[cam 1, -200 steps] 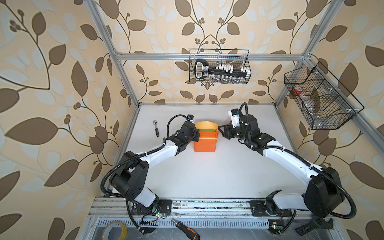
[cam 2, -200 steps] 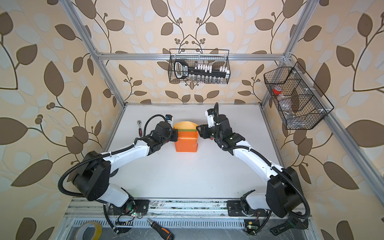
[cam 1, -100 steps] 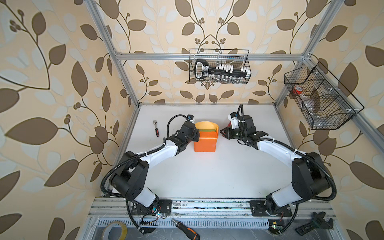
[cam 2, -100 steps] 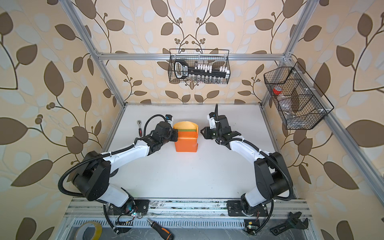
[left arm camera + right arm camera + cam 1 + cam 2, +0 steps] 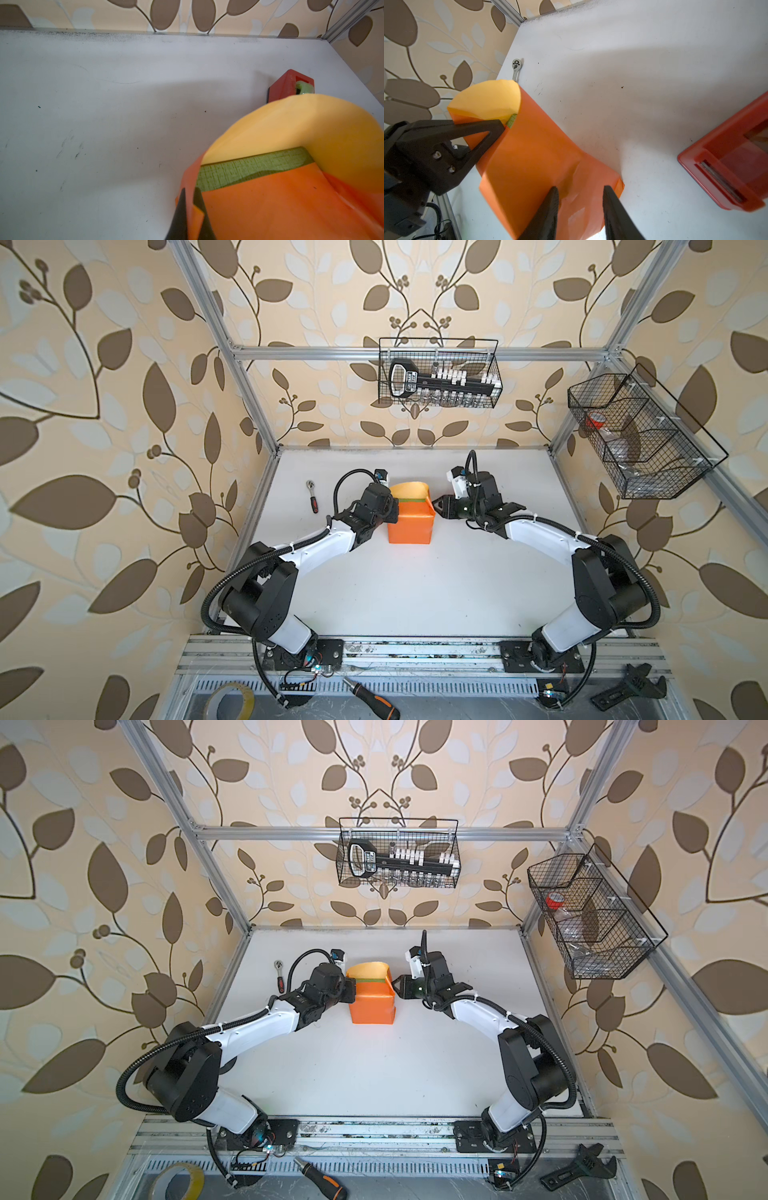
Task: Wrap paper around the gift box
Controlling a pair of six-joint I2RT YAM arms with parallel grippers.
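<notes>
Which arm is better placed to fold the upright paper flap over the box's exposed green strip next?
Probably right: the right gripper is open and free beside the paper, while the left gripper is shut on its opposite edge.

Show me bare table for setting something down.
Widest: table between both arms, from the paper to the rail. Also the strip along the back wall. Crowded: left gripper and right gripper flanking the paper; ratchet beside the left arm.
</notes>
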